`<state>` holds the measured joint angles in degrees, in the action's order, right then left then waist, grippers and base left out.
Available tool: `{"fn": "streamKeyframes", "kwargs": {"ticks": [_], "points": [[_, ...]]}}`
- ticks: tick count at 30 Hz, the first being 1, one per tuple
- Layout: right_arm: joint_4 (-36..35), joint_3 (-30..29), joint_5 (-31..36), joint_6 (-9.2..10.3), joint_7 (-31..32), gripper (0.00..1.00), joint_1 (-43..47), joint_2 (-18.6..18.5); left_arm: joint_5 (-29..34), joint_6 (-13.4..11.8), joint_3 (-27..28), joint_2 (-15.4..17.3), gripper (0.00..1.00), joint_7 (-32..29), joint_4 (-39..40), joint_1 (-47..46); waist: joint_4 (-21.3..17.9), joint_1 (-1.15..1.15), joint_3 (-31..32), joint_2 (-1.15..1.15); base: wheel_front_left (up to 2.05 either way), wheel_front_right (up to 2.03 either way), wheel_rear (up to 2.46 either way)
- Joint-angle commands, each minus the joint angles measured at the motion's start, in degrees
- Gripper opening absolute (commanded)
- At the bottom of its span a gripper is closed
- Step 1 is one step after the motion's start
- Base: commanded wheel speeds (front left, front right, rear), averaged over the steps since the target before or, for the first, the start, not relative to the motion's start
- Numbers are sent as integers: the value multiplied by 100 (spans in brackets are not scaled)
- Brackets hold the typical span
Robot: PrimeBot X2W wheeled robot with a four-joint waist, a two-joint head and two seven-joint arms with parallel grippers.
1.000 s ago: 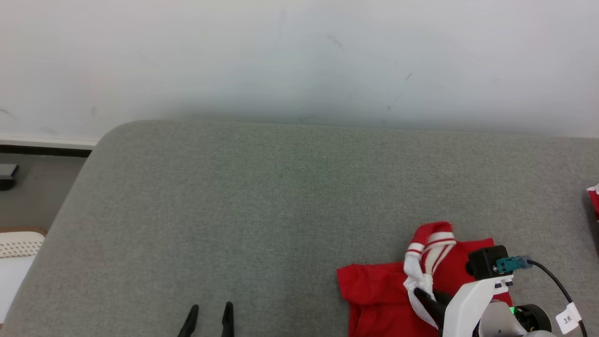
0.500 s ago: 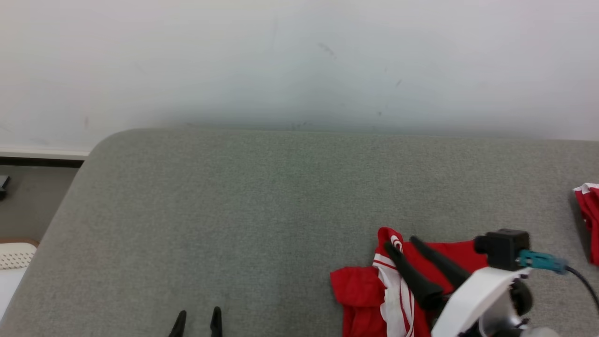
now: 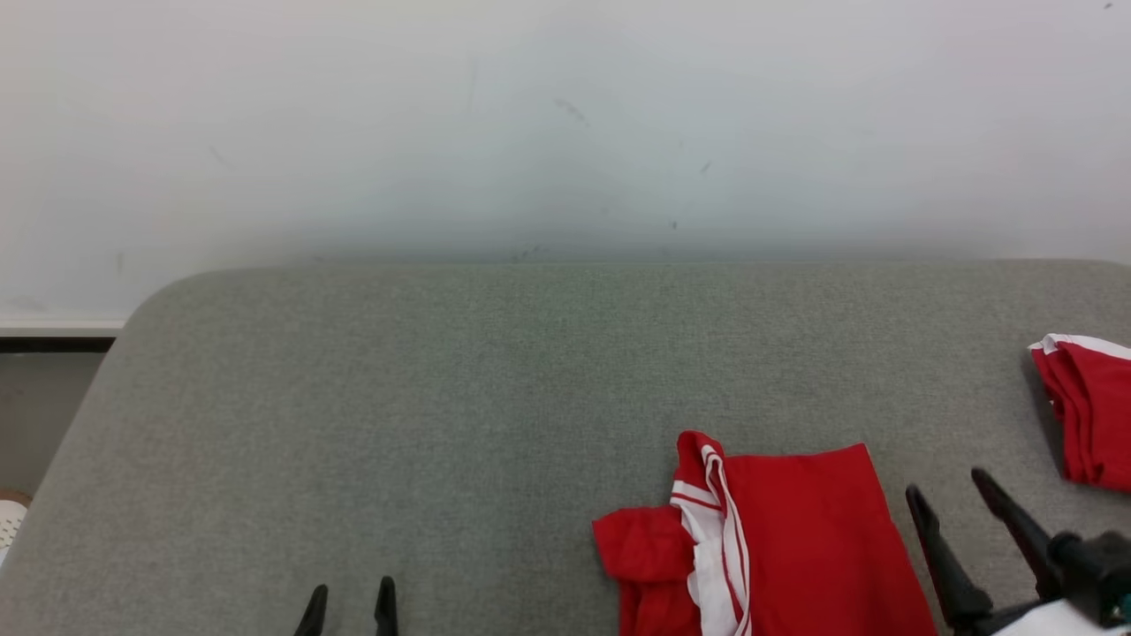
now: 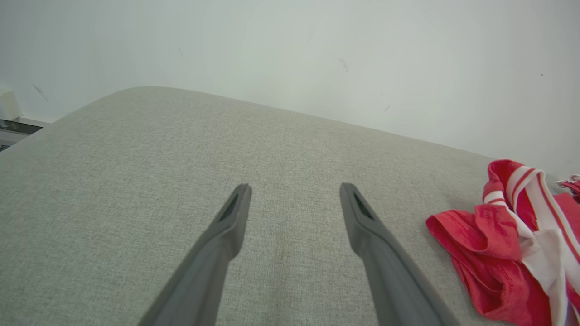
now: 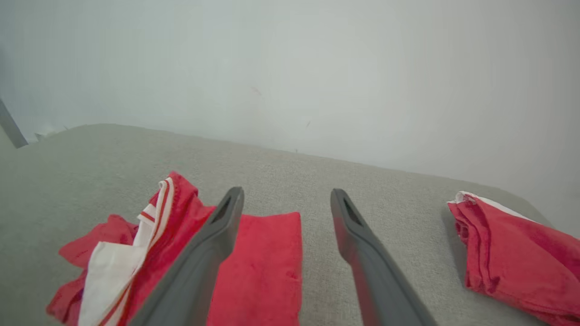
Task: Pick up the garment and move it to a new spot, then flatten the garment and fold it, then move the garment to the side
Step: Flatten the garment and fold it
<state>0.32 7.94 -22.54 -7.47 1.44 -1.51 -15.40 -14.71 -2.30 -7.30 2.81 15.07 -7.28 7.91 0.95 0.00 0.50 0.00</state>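
R claw (image 3: 944,484): two dark fingers spread wide apart, nothing betw. them, tips pointing toward the pale wall (image 3: 565,132). Just to its left lay the task garment (image 3: 795,539), red w/ white striped trim, on the grey padded tabletop (image 3: 442,397). The part nearest the claw was a smooth red panel; the far-left part was bunched, w/ striped trim folded up over it. In the R wrist view the claw's left finger crossed in front of the garment; contact couldn't be told. To the claw's right, well apart, sat a second red garment (image 3: 1091,415), folded, white edge showing. L claw (image 3: 352,587): fingers also apart, empty, over bare tabletop, task garment well off to its right.
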Motion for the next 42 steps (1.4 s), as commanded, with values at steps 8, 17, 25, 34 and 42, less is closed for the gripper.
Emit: {"fn": "streamKeyframes", "kwargs": {"ticks": [8,17,25,34,42], "points": [[1360,579,426,-1,-917,77,-28,39,66,37,-12,21,100,10,23,29,20,0,-19,0,0,0,0],[2438,1638,435,0,-976,0,-683,357,15,39,-64,20,100,11,-28,-119,321,0,-261,0,0,0,0],[3335,2182,383,0,-807,0,-1438,786,-63,15,-146,21,100,11,-87,-285,683,0,-460,0,0,0,0],[4056,2766,269,0,-710,0,-1973,1127,-87,-7,-129,21,100,11,-128,-232,858,0,-401,0,0,0,0],[3859,3029,-50,0,-989,7,-1939,1136,-35,29,34,20,100,11,-113,-107,558,0,-145,0,0,0,0]]}}
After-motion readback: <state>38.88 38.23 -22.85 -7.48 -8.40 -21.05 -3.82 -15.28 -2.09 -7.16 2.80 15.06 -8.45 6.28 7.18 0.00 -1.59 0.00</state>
